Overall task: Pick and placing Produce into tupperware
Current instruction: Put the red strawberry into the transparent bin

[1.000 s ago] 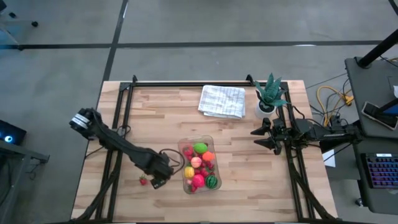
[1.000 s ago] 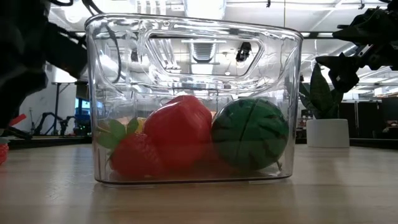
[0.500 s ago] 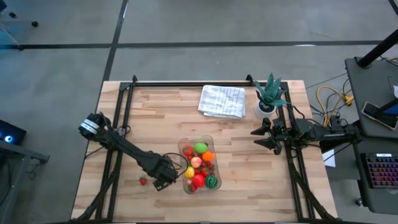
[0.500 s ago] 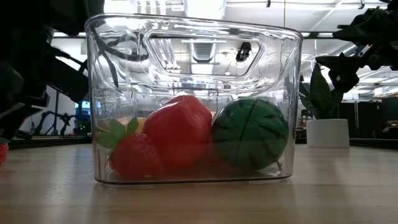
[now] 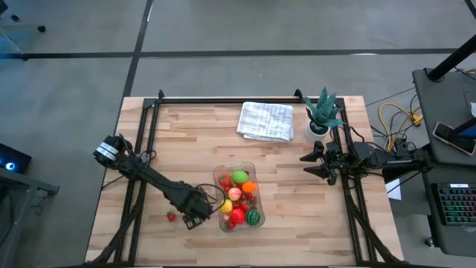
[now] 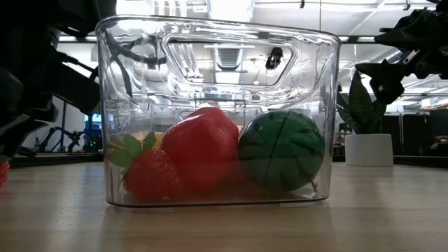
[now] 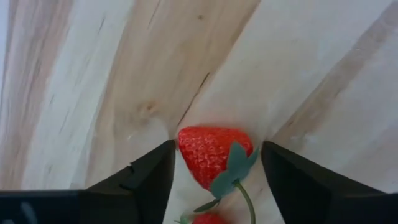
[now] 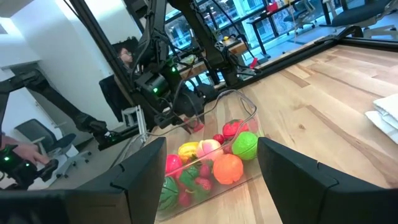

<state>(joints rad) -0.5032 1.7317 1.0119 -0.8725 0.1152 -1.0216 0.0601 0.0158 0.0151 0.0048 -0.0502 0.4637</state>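
Observation:
The clear tupperware stands at the table's near middle, with produce in it: a lime-green piece, an orange one, a striped melon and red pieces. Left of it, my left gripper points down at the table. Its fingers stand open on either side of a small red strawberry. Another strawberry lies on the wood beside it. My right gripper waits open at the table's right, level, pointing toward the tupperware. My left gripper comes at the strawberry from above, one finger on each side of it. One finger reaches the strawberry's side in the picture, and a thin gap shows at the other. Whether it touches the strawberry I cannot tell. The strawberry lies on the table.
A white folded cloth and a spiky plant in a white pot stand at the far side. Black frame rails run along the table's left and right. Bare wood lies left of and in front of the tupperware. A person shows beyond the table.
My left gripper has come down toward the table just left of the tupperware, onto the strawberry, and then kept still. The produce and the tupperware have stayed where they were.

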